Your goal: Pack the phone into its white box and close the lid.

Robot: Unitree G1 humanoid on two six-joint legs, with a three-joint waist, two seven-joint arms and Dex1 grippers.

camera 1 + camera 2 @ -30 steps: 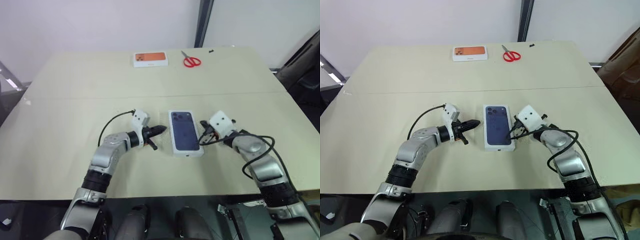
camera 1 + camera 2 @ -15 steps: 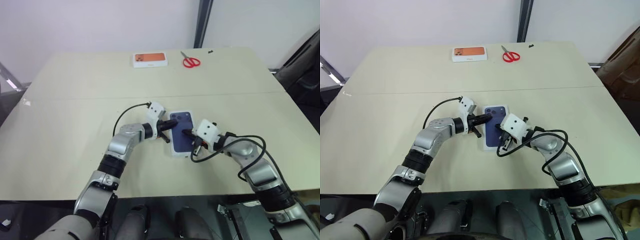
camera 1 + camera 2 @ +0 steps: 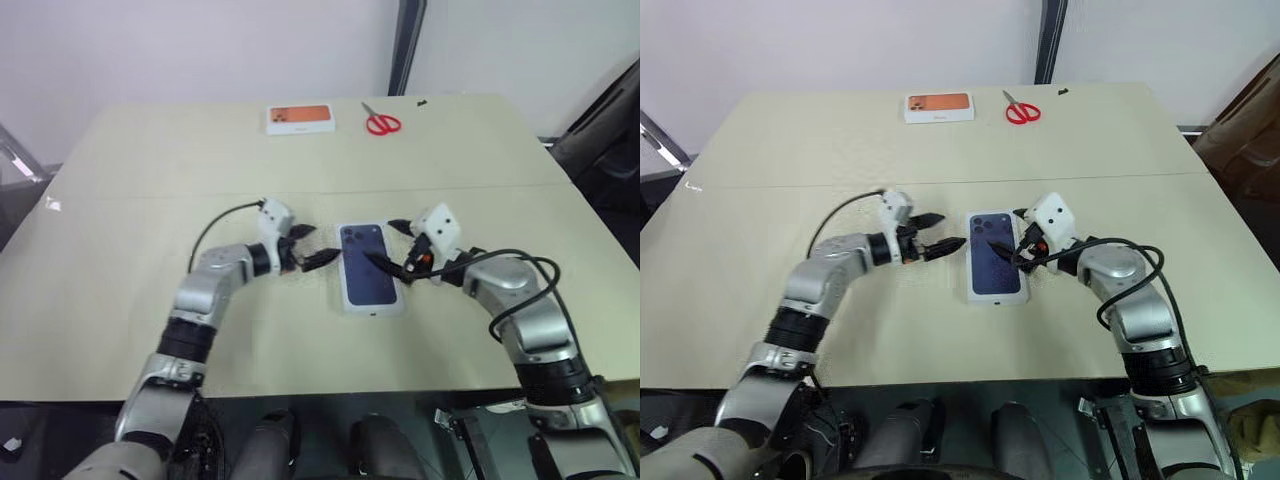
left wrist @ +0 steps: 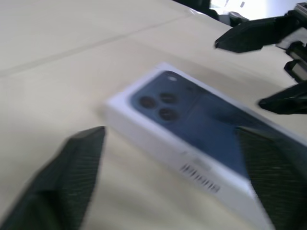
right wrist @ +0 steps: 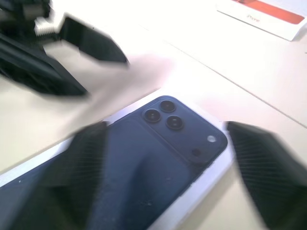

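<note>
Beige tabletop (image 3: 150, 190): the white box (image 3: 371, 305), printed with a phone picture, lies lengthwise away from the robot between 2 spread, empty claws, left gripper (image 3: 310, 248) and right gripper (image 3: 385, 243) flanking its long sides.

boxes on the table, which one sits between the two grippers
The white box with the dark blue phone picture; the orange-topped box lies at the table's far edge beside the scissors.

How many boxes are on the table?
2. One white box with a dark blue phone picture on top lies between the two open pincers, near the robot. One orange-topped white box sits at the far edge, beside the red scissors.
</note>
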